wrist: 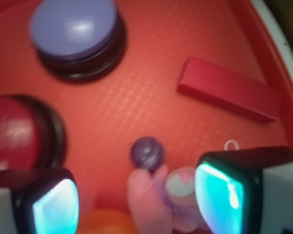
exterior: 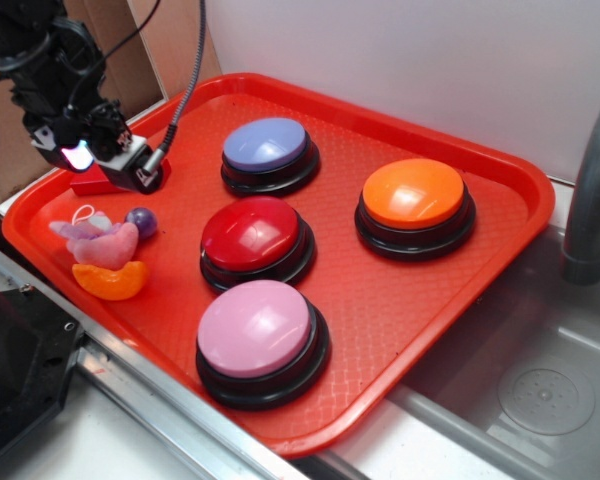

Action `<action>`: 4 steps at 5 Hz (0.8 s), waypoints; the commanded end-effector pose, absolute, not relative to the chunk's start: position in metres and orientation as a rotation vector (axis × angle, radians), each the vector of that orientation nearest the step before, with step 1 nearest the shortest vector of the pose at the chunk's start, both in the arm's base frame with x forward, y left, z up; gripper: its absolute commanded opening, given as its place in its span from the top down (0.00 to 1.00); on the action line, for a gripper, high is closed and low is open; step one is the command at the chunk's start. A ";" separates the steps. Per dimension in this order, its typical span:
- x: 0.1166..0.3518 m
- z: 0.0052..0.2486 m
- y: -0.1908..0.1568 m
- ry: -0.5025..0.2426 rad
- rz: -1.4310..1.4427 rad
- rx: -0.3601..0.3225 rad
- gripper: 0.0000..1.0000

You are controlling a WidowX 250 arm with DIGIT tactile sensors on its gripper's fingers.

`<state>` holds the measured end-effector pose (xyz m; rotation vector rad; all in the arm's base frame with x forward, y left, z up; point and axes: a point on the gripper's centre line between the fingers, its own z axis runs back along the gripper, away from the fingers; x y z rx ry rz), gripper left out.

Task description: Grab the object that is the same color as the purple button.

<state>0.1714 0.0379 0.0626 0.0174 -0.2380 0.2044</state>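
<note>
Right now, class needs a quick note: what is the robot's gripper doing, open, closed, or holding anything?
Gripper: open and empty, its two fingers spread apart above the purple ball, not touching it.

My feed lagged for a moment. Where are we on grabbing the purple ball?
Done: the gripper is above the tray's left end, near the ball. In hand: nothing; the wrist view shows the fingers apart and empty, with the ball on the tray touching the pink plush. Left: lower over the ball, close and lift, avoiding the plush and the orange piece.
</note>
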 end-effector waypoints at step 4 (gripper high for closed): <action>0.184 0.018 0.050 -0.236 0.352 0.079 1.00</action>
